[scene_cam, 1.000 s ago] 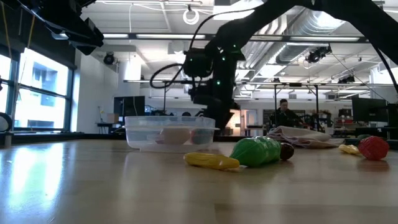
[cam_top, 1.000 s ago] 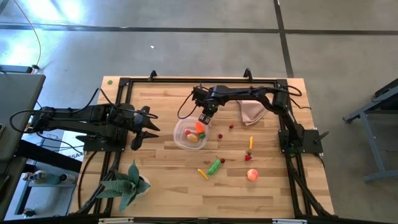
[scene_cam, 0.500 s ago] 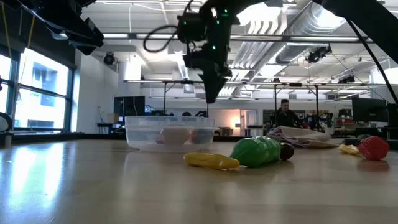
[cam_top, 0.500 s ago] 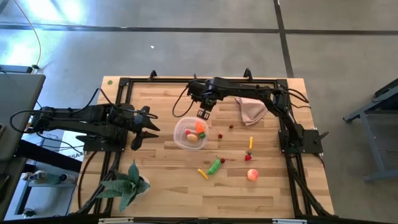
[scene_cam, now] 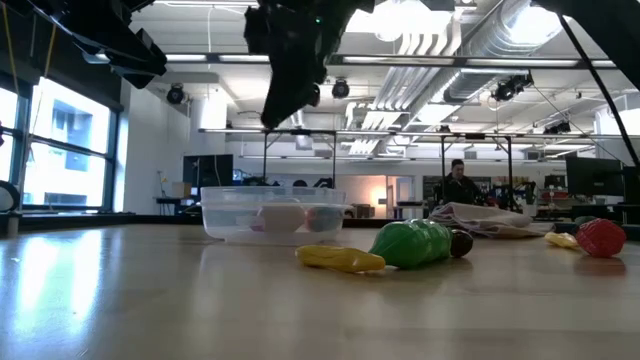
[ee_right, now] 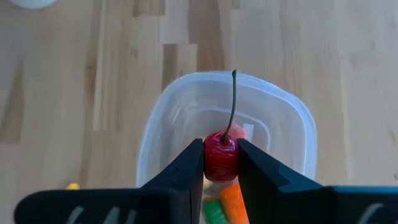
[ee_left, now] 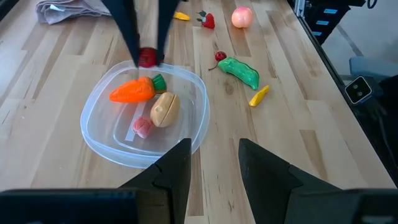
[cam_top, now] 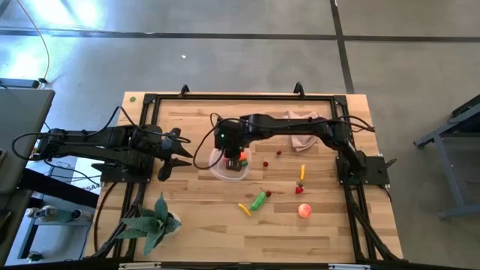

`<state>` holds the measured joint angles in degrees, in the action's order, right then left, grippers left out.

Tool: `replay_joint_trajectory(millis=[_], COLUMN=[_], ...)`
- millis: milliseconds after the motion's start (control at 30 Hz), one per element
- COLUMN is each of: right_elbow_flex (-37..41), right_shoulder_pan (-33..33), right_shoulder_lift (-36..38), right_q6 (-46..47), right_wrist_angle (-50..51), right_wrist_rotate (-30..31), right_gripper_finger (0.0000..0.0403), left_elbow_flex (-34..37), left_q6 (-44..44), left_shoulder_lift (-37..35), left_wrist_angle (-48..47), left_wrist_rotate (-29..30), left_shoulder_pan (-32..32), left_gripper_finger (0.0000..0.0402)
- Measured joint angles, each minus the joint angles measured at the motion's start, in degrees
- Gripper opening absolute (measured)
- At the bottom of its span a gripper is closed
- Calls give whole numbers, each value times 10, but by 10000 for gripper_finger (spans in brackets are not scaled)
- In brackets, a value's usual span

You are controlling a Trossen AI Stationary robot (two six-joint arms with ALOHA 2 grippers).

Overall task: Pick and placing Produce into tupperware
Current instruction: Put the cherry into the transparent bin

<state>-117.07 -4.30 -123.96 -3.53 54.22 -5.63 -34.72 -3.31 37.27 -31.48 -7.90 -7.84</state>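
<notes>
My right gripper [ee_right: 221,163] is shut on a red cherry [ee_right: 221,155] with a thin dark stem. It hangs above the clear round tupperware [ee_right: 298,124], well clear of it in the low view [scene_cam: 285,90]. The tupperware [ee_left: 93,134] holds an orange carrot [ee_left: 132,91], a tan lump [ee_left: 164,109] and a pink piece [ee_left: 142,126]. At the table's left, short of the tub, my left gripper [ee_left: 214,168] waits open with nothing between its fingers [cam_top: 180,155]. My right gripper pinches the cherry's round body [ee_right: 221,167] between its two fingers, one on each side. The fingers slant steeply down from above. The cherry is lifted clear over the tupperware, and its stem [ee_right: 232,106] stands free beyond the fingertips.
Right of the tub lie a green pepper [cam_top: 259,200], a yellow piece [cam_top: 244,209], another yellow piece [cam_top: 303,172], a strawberry [cam_top: 301,189], a peach [cam_top: 304,211] and three small berries [cam_top: 265,163]. A pink cloth [cam_top: 301,129] lies far right, a leafy plant [cam_top: 154,221] near left.
My right gripper has risen and gone from the tupperware's far right rim toward the table's near edge and a little left, ending over the tub. It has rolled about its own line on the way and stayed shut on the cherry.
</notes>
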Motion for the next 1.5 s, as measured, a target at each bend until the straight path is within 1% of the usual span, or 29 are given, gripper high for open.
replay_joint_trajectory(millis=[333, 500, 800, 900, 1500], right_elbow_flex=[103, 146, 185, 197, 205], right_shoulder_pan=[-13, -23, -32, -32, -34], right_shoulder_lift=[-1, -1, 0, -1, 0], right_q6=[-4, -6, -15, -15, -19], right_wrist_angle=[-95, -129, -178, -179, -187], right_wrist_rotate=[1, -15, -22, -18, -7], right_gripper_finger=[71, 71, 71, 71, 71], left_elbow_flex=[0, 0, 0, 0, 0], left_q6=[0, 0, 0, 0, 0], left_shoulder_lift=[0, 0, 0, 0, 0], left_wrist_angle=[0, 0, 0, 0, 0], left_wrist_rotate=[0, 0, 0, 0, 0], left_shoulder_pan=[0, 0, 0, 0, 0], left_gripper_finger=[122, 122, 122, 122, 122])
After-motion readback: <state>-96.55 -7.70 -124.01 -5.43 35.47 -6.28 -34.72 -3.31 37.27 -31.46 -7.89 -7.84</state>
